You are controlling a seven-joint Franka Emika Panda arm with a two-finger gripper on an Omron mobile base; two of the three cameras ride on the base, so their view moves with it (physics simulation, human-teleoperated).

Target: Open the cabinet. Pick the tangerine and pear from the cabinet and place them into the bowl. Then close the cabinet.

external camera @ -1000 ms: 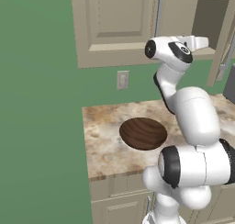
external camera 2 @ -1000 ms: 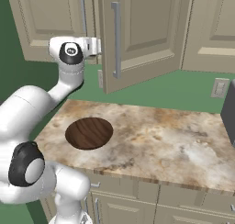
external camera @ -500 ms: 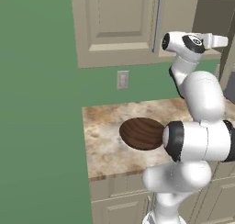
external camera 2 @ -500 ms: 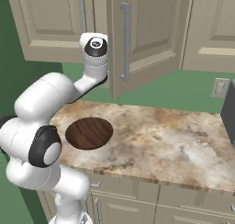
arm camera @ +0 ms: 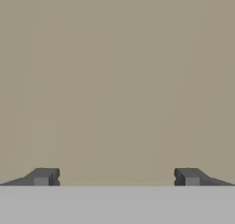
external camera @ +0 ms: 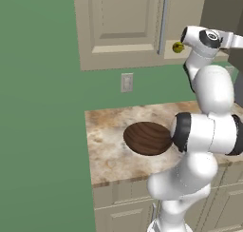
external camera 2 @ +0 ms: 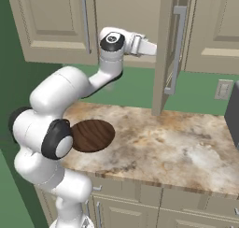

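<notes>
The cabinet's [external camera 2: 128, 12] right door [external camera 2: 169, 49] stands swung out, edge-on in the right base view, while the left door [external camera: 121, 22] is shut. A small yellow-green pear [external camera: 178, 47] lies low in the opening, just left of my wrist. My gripper [external camera 2: 153, 48] is level in front of the opening, pointing at the open door's inner side. In the hand view my gripper [arm camera: 115, 177] is open, its fingertips [arm camera: 43, 176] wide apart with nothing between them, facing a plain beige surface. The dark wooden bowl [external camera: 148, 137] sits on the counter below. The tangerine is hidden.
The marbled counter [external camera 2: 177, 143] stretches to the right of the bowl [external camera 2: 91, 134]. The open door's bar handle [external camera 2: 177, 49] juts out over it. A wall socket [external camera: 126, 82] sits under the cabinet, and a dark appliance [external camera 2: 234, 115] stands at the far right.
The right door has swung from about half open to wide open. My hand has moved right with it and now points at the open door's inner side. The bowl has not moved.
</notes>
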